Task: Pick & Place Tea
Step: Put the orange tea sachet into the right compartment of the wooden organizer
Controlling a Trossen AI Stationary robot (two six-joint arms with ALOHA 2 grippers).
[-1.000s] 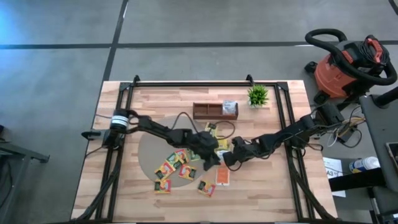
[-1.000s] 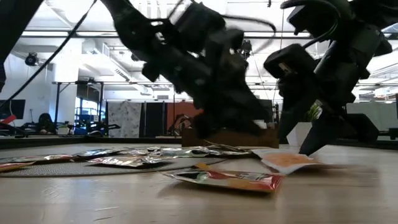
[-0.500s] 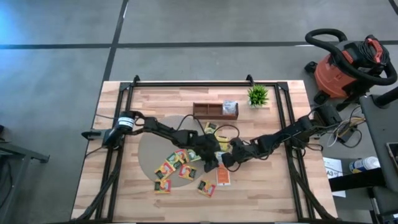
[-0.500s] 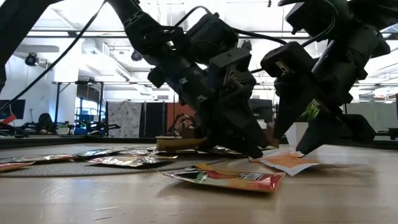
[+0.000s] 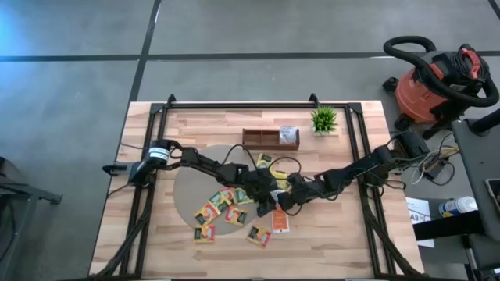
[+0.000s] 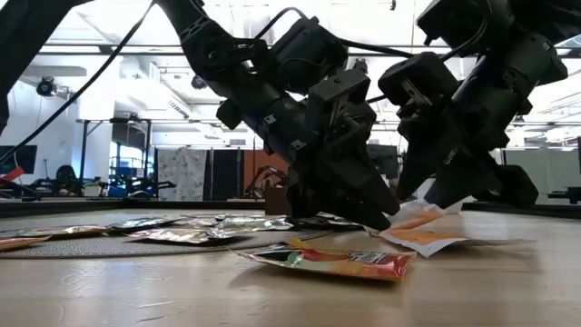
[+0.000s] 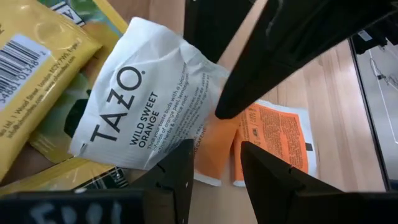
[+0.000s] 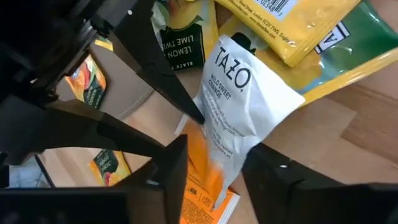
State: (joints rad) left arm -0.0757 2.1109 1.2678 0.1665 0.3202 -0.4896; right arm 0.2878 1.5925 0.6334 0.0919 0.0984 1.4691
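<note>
Since half a second ago the right pincer (image 5: 287, 199) has drawn in closer to the left pincer (image 5: 271, 204), so the two now meet tip to tip near the middle of the surface (image 5: 351, 242), over the white-and-orange sachet (image 7: 149, 118) printed "TAZO Wild Sweet Orange". In the low view that sachet, which lay flat a moment earlier, now has its near corner lifted off the wood between the two sets of fingers, while the orange sachet (image 6: 422, 238) under it stays flat. The left pincer's jaws stand narrowly apart, with the sachet's lower edge reaching into the gap; the right pincer's jaws are parted about as narrowly around the same sachet, seen in the right wrist view (image 8: 245, 106). Whether either one actually pinches the paper cannot be told. The rest of the tea sachets (image 5: 223, 207) lie scattered on the round grey mat (image 5: 187, 187) and beside it, and one red-and-yellow sachet (image 6: 331, 262) sits alone nearest the low camera. The wooden tray (image 5: 269, 139) stands toward the far edge, its compartments too small to read from above apart from a pale packet in the end one, and in the low view the arms hide it almost entirely. The potted plant (image 5: 323, 119) stands just beside the tray.
</note>
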